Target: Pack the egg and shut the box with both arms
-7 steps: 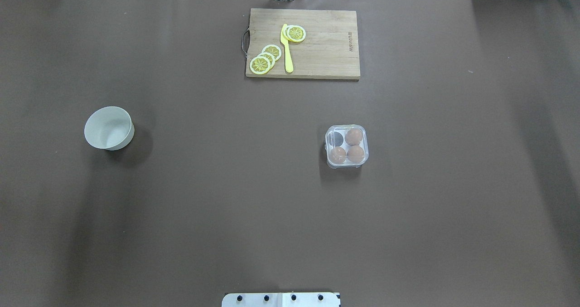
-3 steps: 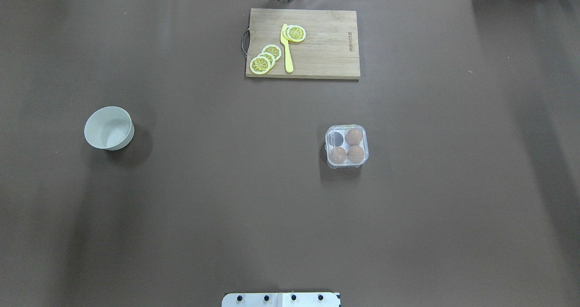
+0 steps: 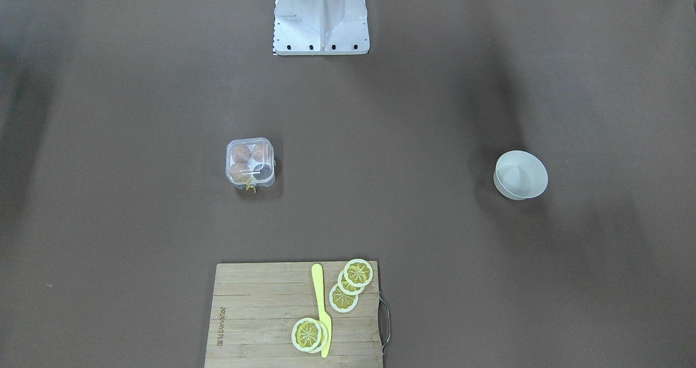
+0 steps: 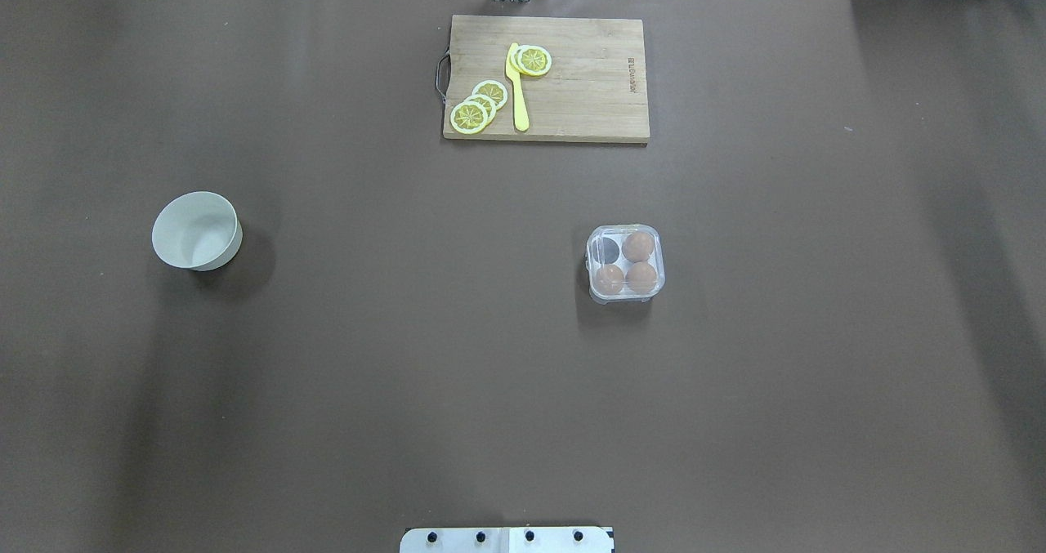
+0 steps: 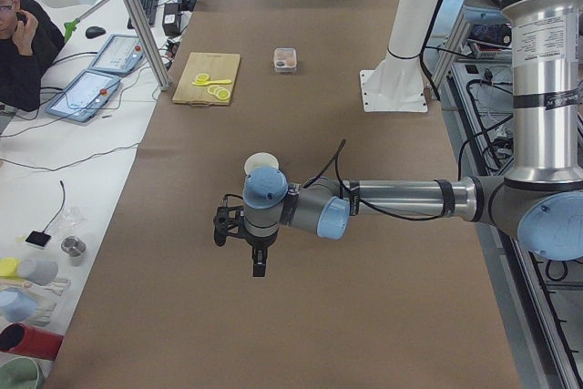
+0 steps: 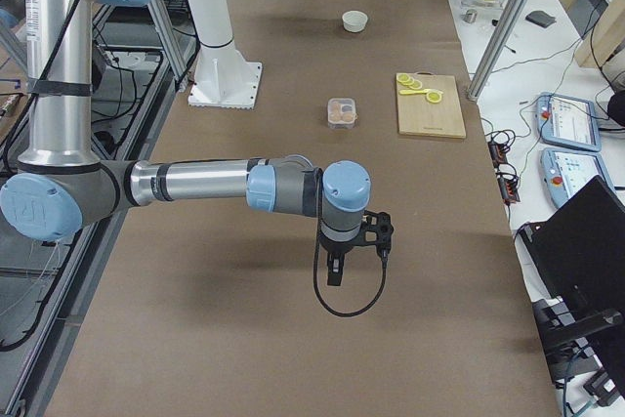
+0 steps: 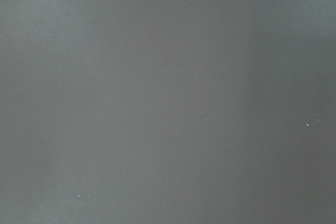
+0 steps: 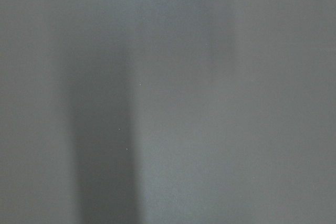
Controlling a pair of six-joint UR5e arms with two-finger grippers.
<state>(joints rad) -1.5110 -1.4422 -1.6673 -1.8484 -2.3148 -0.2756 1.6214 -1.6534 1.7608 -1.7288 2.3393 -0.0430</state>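
The box [image 4: 625, 264] is a small clear-plastic carton on the brown table, right of centre; it also shows in the front view [image 3: 250, 163]. Its lid looks to lie down over the tray. Three brown eggs sit in its cells; one egg [image 4: 638, 246] is at the far right, and the far-left cell [image 4: 605, 250] is dark and empty. No loose egg is in view. My left gripper [image 5: 257, 261] and right gripper [image 6: 334, 272] hang above bare table at the table's ends, far from the box. I cannot tell whether they are open or shut. Both wrist views show only bare table.
A white bowl [image 4: 196, 230] stands at the left. A wooden cutting board [image 4: 572, 87] with lemon slices and a yellow knife [image 4: 516, 87] lies at the far edge. The white stand [image 3: 321, 14] is at the robot's side. An operator [image 5: 18, 34] sits beside the table.
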